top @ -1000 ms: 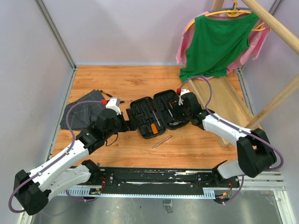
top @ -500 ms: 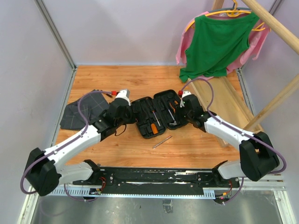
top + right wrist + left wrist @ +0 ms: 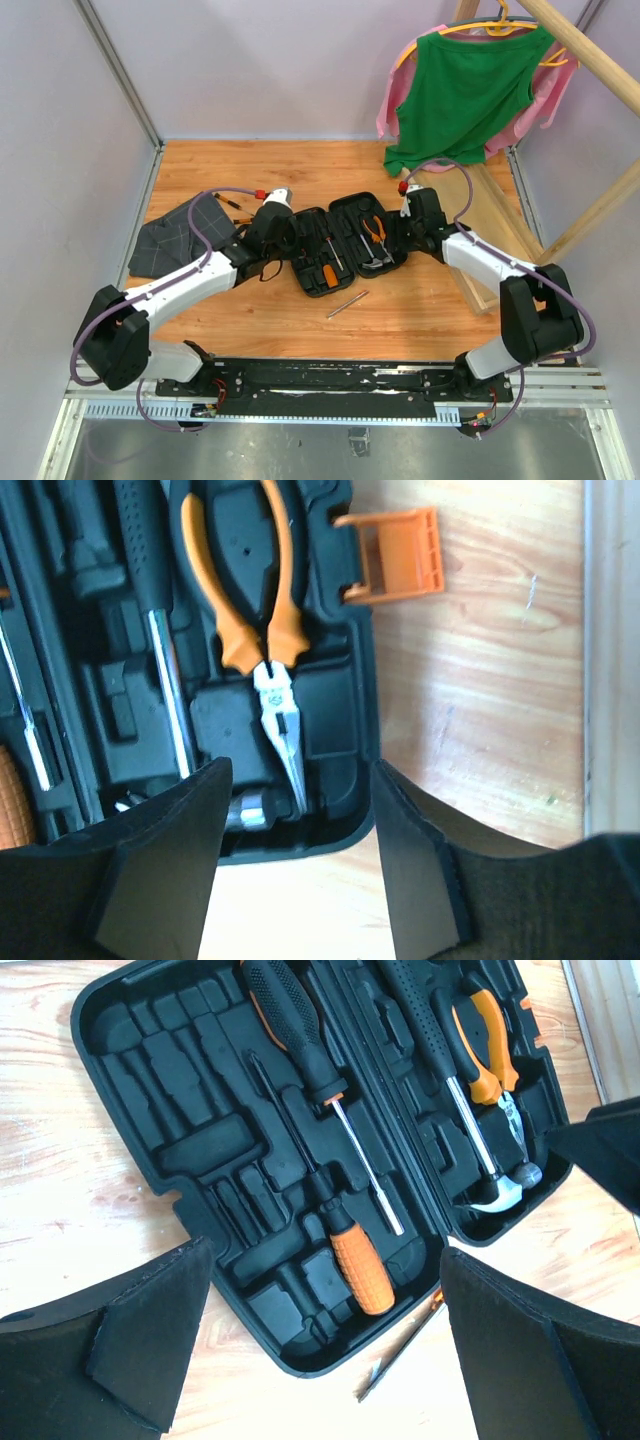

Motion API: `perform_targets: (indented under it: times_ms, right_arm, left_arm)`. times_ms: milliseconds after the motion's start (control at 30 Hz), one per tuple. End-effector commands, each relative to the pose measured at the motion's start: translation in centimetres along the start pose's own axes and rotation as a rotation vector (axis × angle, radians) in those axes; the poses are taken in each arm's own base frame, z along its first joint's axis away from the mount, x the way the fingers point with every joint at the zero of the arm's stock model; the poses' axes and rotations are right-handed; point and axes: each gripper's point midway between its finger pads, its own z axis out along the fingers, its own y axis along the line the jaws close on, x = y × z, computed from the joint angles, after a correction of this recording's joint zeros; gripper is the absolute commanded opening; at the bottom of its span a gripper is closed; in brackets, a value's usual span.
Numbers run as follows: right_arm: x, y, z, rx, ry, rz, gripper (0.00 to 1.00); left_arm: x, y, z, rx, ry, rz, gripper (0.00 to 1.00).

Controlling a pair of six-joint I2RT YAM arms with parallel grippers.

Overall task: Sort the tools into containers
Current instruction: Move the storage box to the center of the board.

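The black tool case [image 3: 335, 262] lies open on the wooden table. In its left half [image 3: 150, 1080] sit a black-handled screwdriver [image 3: 290, 1015] and an orange-handled screwdriver [image 3: 360, 1265]. Its right half holds the hammer [image 3: 470, 1120] and the orange-handled pliers [image 3: 250, 600], the pliers [image 3: 375, 230] also showing from above. A thin loose screwdriver [image 3: 347, 304] lies on the table in front of the case. My left gripper [image 3: 325, 1355] hovers open over the case's near-left edge, holding nothing. At the case's right corner my right gripper [image 3: 295, 865] is open and holds nothing.
A dark grey folded cloth [image 3: 175, 242] lies at the left, with thin tools [image 3: 233, 205] at its far edge. A long wooden tray [image 3: 490, 225] leans at the right under hanging green and pink clothes [image 3: 465, 85]. The case's orange latch [image 3: 395, 555] sticks out onto the table.
My right gripper has pulled back to the right off the case, uncovering the pliers in their slot. My left arm has swung right, up to the case's left side.
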Motion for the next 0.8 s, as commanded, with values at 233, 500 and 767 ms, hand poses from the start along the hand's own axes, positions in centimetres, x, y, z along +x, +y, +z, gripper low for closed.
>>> perform_targets:
  times_ms: [233,500,767]
  right_arm:
    - [-5.1,-1.5,2.7,-0.093,-0.025,-0.017,0.63]
    - [-4.4,-1.4,4.9,-0.17,0.047,-0.03,0.64]
    - [-2.4,-0.3,5.6,-0.239,0.105,-0.048,0.58]
  left_arm:
    - [-2.2,-1.5,1.3,0.021,-0.033,0.004,0.99]
    - [-2.4,-1.3,1.3,0.012,-0.039,0.008,0.99]
    - [-2.1,-1.0,1.2,0.004,-0.03,0.004,0.99]
